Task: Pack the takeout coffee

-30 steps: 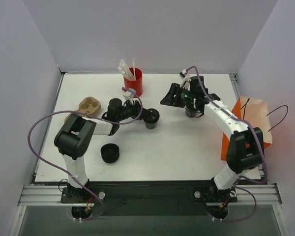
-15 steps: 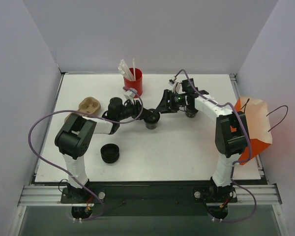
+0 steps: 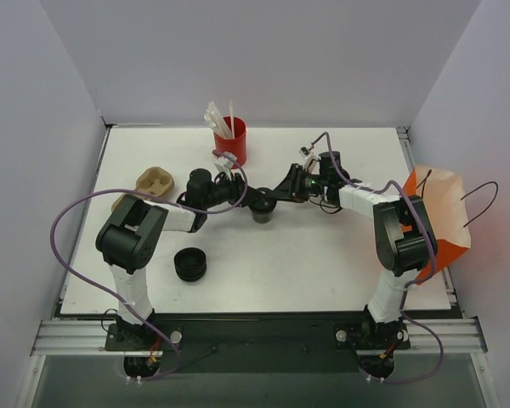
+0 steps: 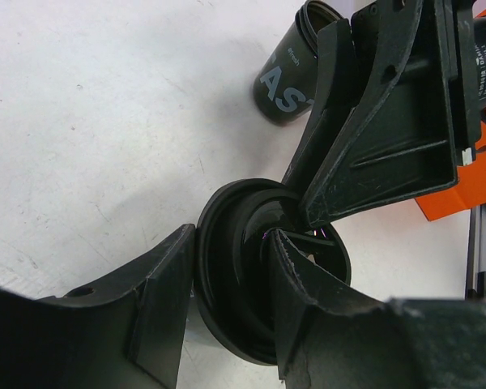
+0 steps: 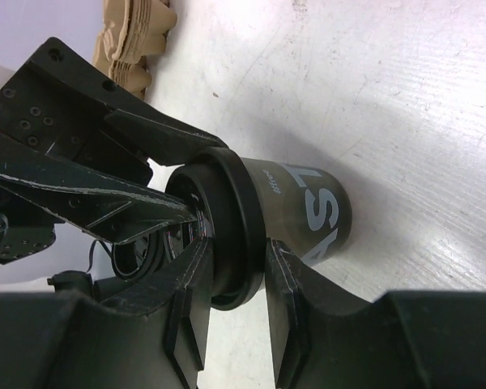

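Item: coffee cup (image 5: 308,211), black with pale lettering on its side, upright on the white tabletop (image 3: 323,263), wearing a black lid (image 5: 231,203); it stands between the two hands, which meet over it. Left hand (image 4: 231,243): comes in from the cup's left, its fingers clamped on the lid's rim, one outside it and one over the lid's top. Right hand (image 5: 239,247): comes in from the opposite side, its fingers pressed against the lid's rim; its fingertips lie just beside the left hand's, so there is almost no room between the hands. Second cup (image 4: 285,81): same lettering, upright, apart from the held cup, just behind the right hand near its wrist. Red cup (image 3: 232,143) of white straws (image 3: 217,115): beyond the left hand, near the tabletop's far edge. Cardboard cup carrier (image 3: 153,182): behind the left hand, beside its forearm and close to the left edge. Stack of loose lids (image 3: 189,264): on the near side of the left hand, well apart from it. Orange bag (image 3: 442,225): far behind the right hand, at the right edge and reaching past it. Open white surface runs from both hands toward the front edge.
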Controlling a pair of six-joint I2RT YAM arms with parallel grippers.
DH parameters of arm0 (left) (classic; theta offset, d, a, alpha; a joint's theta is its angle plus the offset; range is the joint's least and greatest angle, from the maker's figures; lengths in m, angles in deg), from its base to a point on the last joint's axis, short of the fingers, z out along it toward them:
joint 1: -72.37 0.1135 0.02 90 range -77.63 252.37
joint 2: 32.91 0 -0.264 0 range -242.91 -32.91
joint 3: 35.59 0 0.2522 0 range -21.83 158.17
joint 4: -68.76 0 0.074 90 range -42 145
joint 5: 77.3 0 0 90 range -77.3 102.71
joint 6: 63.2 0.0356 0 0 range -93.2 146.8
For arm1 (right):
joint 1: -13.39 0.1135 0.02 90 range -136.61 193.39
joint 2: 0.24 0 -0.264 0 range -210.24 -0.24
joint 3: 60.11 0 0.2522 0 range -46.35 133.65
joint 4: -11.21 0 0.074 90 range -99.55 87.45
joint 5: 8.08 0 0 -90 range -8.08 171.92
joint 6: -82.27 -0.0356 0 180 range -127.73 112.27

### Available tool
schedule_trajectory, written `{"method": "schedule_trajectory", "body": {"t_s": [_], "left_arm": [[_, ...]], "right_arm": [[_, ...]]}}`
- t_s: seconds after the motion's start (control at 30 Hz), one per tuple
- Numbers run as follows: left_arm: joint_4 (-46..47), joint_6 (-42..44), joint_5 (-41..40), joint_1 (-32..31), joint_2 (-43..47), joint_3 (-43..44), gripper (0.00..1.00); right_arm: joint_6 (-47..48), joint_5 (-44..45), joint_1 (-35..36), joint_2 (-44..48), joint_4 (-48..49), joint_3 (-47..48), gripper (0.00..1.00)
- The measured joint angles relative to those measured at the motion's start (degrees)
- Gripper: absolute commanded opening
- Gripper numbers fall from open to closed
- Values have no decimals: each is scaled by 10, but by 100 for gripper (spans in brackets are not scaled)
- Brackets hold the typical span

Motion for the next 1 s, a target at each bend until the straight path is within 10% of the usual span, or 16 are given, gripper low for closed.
{"method": "schedule_trajectory", "body": {"t_s": [0.47,1.0], "left_arm": [[28,-24,-11,3,-7,-9,47],[82,-43,-41,5,-12,-34,47]], "right_arm": [[-162,-30,-9,-32,243,-87,19],[-158,98,27,-5,301,-142,19]]}}
